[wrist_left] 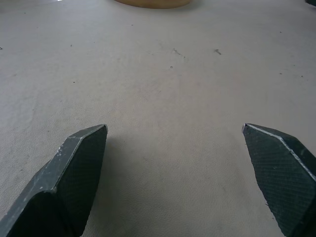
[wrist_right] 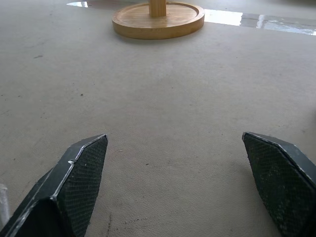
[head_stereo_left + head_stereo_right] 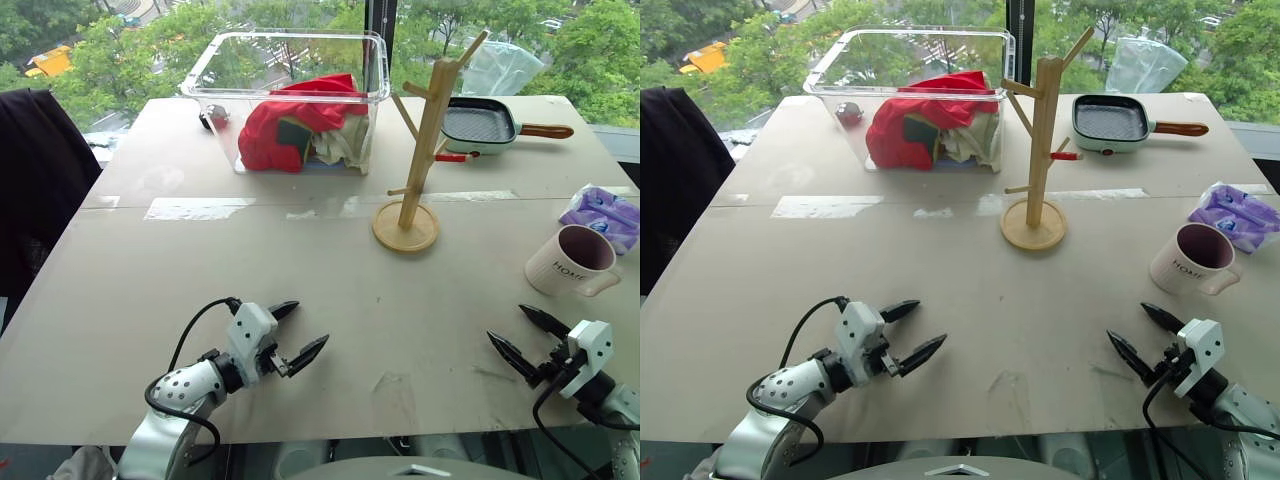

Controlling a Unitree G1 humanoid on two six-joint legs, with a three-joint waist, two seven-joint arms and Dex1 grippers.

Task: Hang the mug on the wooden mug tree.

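The cream-white mug with a maroon inside and "HOME" lettering stands upright on the table at the right, handle toward the near right. In the middle of the table rises the wooden mug tree, a post with angled pegs on a round base. My right gripper is open near the front right edge, a short way in front of the mug and apart from it. At the front left, my left gripper also stands open over bare table, nothing between its fingers.
A clear plastic bin holding red cloth stands at the back, left of the tree. A green grill pan with a wooden handle lies at the back right. A purple packet sits just behind the mug. A dark garment hangs at the left edge.
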